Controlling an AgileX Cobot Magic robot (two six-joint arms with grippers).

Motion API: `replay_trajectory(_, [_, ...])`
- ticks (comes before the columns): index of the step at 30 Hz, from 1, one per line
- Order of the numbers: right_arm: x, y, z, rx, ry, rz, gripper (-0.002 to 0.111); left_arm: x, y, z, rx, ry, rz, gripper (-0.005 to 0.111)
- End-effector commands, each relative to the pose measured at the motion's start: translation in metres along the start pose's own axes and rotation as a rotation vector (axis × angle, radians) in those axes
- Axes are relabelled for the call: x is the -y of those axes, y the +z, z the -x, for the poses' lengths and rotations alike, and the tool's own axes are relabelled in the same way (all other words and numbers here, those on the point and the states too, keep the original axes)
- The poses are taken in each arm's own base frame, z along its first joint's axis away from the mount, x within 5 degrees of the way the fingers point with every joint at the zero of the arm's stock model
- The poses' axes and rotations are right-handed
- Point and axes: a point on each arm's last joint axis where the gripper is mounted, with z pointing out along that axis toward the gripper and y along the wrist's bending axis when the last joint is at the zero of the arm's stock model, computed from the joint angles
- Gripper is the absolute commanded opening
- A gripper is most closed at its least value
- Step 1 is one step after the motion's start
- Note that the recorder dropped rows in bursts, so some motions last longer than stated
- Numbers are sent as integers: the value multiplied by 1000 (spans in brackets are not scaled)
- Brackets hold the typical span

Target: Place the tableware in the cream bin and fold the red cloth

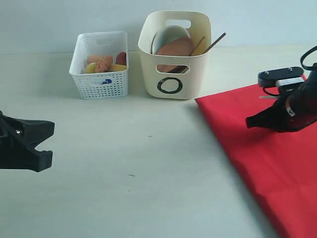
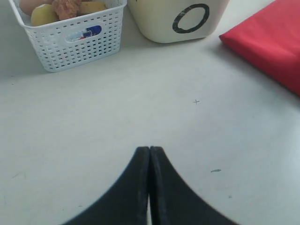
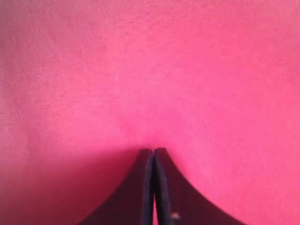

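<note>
The cream bin [image 1: 173, 74] stands at the back, with its black ring mark [image 2: 190, 18] facing front. Inside it lean a pale bowl [image 1: 166, 35] and a brown wooden plate [image 1: 176, 48], and chopsticks [image 1: 216, 41] stick out at its right. The red cloth [image 1: 262, 158] lies flat on the right of the table and also fills the right wrist view [image 3: 150, 70]. My right gripper [image 1: 248, 122] is shut, its tip [image 3: 153, 151] right at the cloth's surface; no fabric shows between the fingers. My left gripper [image 1: 51, 133] is shut over bare table [image 2: 149, 149], far left.
A white perforated basket [image 1: 99, 74] holding food stands left of the cream bin, and its front wall shows in the left wrist view [image 2: 75, 47]. The cloth's back left corner [image 2: 234, 40] lies just right of the bin. The tabletop [image 1: 148, 163] between the grippers is pale.
</note>
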Motion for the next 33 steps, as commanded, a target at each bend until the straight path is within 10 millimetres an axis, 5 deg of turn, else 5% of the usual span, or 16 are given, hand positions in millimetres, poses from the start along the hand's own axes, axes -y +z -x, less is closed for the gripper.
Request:
replay_trajectory(1, [20,17,-21,-112,110,-34,0,1,-2,0,14,-14,-8,0])
replay_trajectory(5, [24,-8,-8,-26,108,-35,0,1,-2,0,15,-14,-8,0])
replay_trajectory(11, [44,-78,7,113,211,-111,0,1,-2,0,15,-14,-8,0])
replay_trajectory(14, [44,-113,10,195,254,-57,0,1,-2,0,15,-14,-8,0])
replay_trajectory(18, [35,-134,4,208,254,86,0,1,-2,0,14,-34,-8,0])
replay_trajectory(22, [25,-119,-15,122,195,154,0,1,-2,0,14,-39,-8,0])
replay_trajectory(26, [18,-85,-39,3,224,151,0,1,-2,0,14,-63,-9,0])
replay_trajectory(33, [7,-28,-53,-129,223,149,0,1,-2,-1,9,-63,-6,0])
